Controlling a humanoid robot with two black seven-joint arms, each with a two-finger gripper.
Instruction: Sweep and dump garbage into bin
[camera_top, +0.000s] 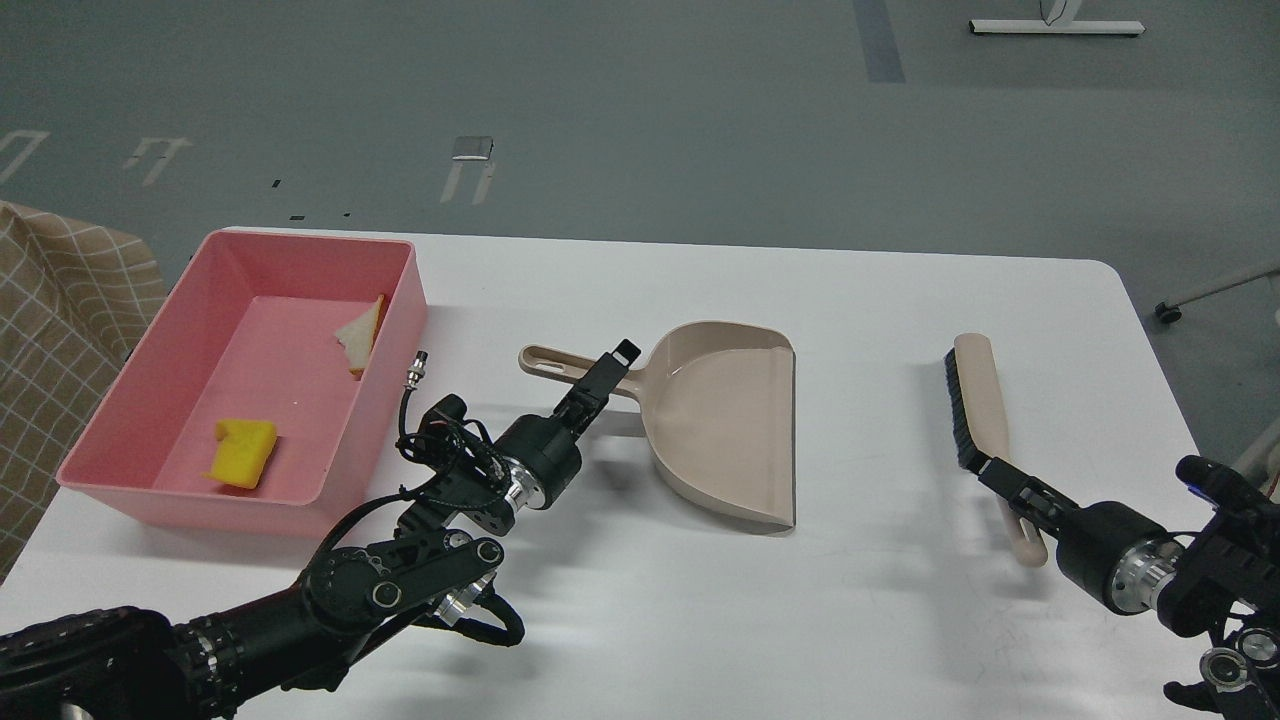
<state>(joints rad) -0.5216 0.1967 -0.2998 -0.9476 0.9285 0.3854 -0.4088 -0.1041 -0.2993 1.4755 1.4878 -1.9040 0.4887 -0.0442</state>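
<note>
Garbage (244, 452) already in bin (390, 330); tools set down flat.

Left gripper (600, 378) over dustpan (725, 420) handle, right gripper (1005, 480) at brush (975, 405); whether left is open or shut, and grip on brush, impossible to tell.

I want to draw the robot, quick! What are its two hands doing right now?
Left gripper: over the dustpan handle; open or shut, cannot be told.
Right gripper: at the brush handle; grip cannot be told.

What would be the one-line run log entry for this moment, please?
garbage: yellow sponge and bread slice in pink bin | dustpan empty on table | left gripper over dustpan handle | right gripper at brush
</note>
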